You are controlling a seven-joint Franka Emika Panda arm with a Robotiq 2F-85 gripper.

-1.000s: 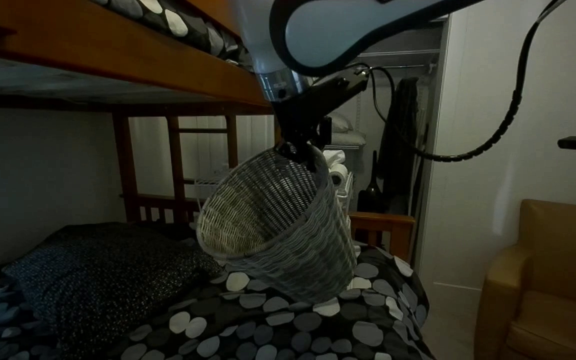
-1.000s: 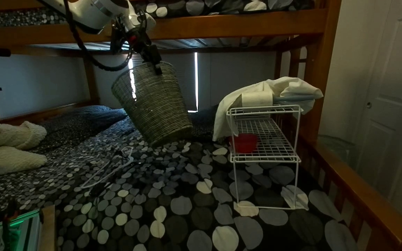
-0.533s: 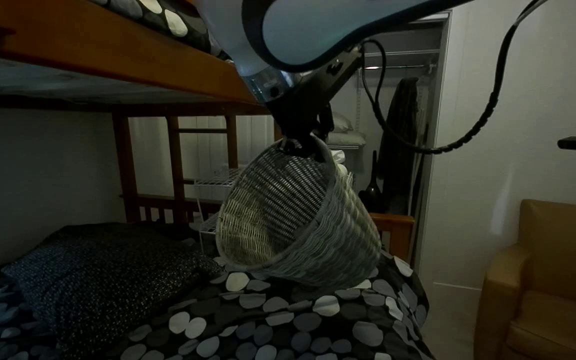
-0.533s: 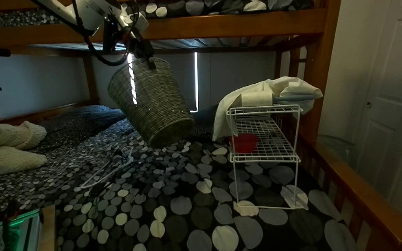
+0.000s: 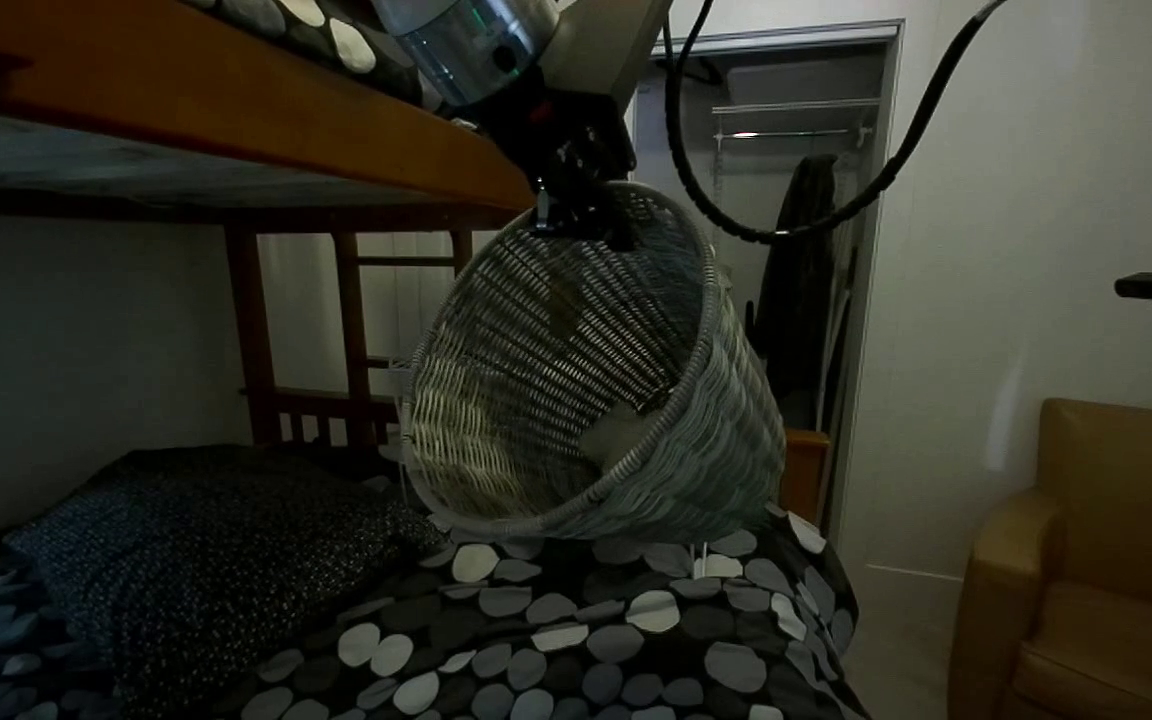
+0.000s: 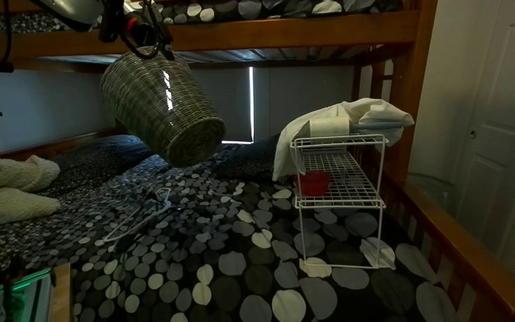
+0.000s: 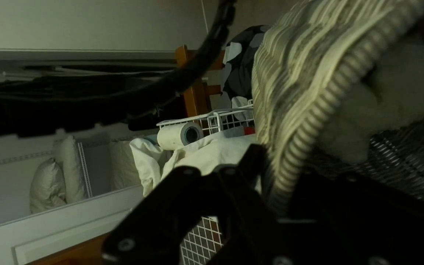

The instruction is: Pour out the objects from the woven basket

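Note:
The woven basket (image 5: 726, 440) hangs in the air above the bed, tilted on its side. Its mouth faces the camera in an exterior view; its base and outer wall (image 6: 163, 107) show in an exterior view. A pale, soft-looking object (image 5: 616, 435) lies inside, low against the wall; it also shows in the wrist view (image 7: 385, 99). What it is I cannot tell. My gripper (image 5: 584, 225) is shut on the basket's rim at the top. In the wrist view the dark fingers of my gripper (image 7: 276, 176) stand on both sides of the braided rim.
The upper bunk's wooden rail (image 6: 302, 36) is close to my arm. A white wire rack (image 6: 338, 203) holds a white cloth (image 6: 302, 138), a paper roll (image 6: 329, 126) and a red bowl (image 6: 315, 183). A hanger (image 6: 141, 219), cream blanket (image 6: 11, 192) and dark pillow (image 5: 226, 550) lie on the bed.
My gripper has lifted the basket higher and tipped it further, its base swinging up. In an exterior view it moved left. The pale object inside has come into view.

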